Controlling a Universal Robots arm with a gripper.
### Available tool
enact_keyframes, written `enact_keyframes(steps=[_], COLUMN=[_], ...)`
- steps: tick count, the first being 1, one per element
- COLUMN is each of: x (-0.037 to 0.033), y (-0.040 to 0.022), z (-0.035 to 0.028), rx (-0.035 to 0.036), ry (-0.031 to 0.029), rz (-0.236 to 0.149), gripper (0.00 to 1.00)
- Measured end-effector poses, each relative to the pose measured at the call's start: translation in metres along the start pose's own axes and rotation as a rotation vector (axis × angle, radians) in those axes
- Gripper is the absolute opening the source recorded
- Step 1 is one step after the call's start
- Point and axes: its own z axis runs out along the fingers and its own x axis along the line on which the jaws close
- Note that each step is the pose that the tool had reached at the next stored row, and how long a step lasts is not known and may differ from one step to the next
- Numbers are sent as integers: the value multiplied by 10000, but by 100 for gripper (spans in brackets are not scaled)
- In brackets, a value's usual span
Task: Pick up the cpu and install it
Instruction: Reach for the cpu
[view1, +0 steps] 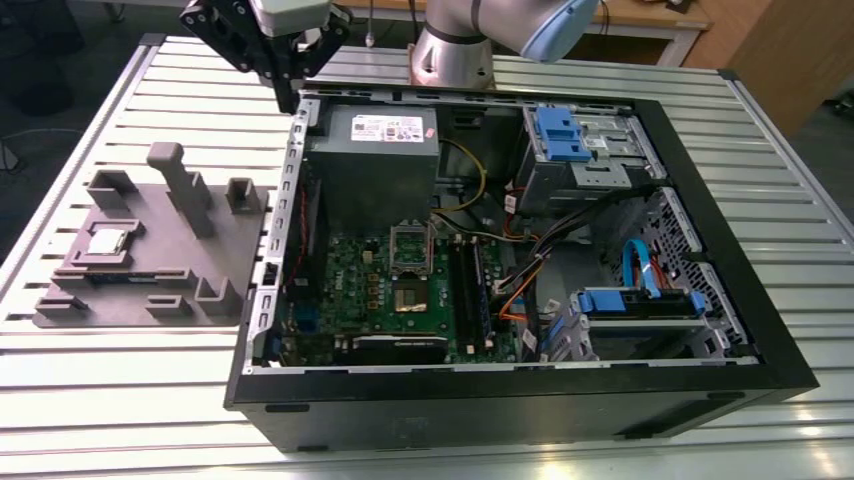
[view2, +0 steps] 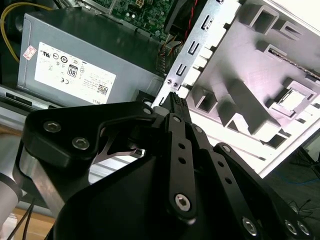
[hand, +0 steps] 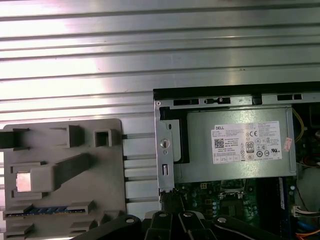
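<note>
My fingers (view1: 286, 100) hang pressed together and empty over the computer case's (view1: 534, 400) corner, while the cpu (view1: 107, 243) lies flat on the grey plate (view1: 160, 255), well apart towards the exterior view's left on the table (view1: 134, 400).

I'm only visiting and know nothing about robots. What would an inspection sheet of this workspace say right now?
Surface: slatted metal table, carrying everything.
Job's things: cpu lies on the grey moulded plate, untouched; the open computer case stands beside the plate, motherboard exposed.
Clutter: nothing seen.
Grippers: gripper shut, empty, above the case's corner by the power supply.
Cables: yellow cable and blue cable inside the case.
Surroundings: wooden furniture beyond the table.
</note>
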Motion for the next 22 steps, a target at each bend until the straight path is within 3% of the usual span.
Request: enact_keyframes(steps=[22], x=[123], y=[-10], z=[17], rx=[1], ry=[11], rz=[1], gripper=[10])
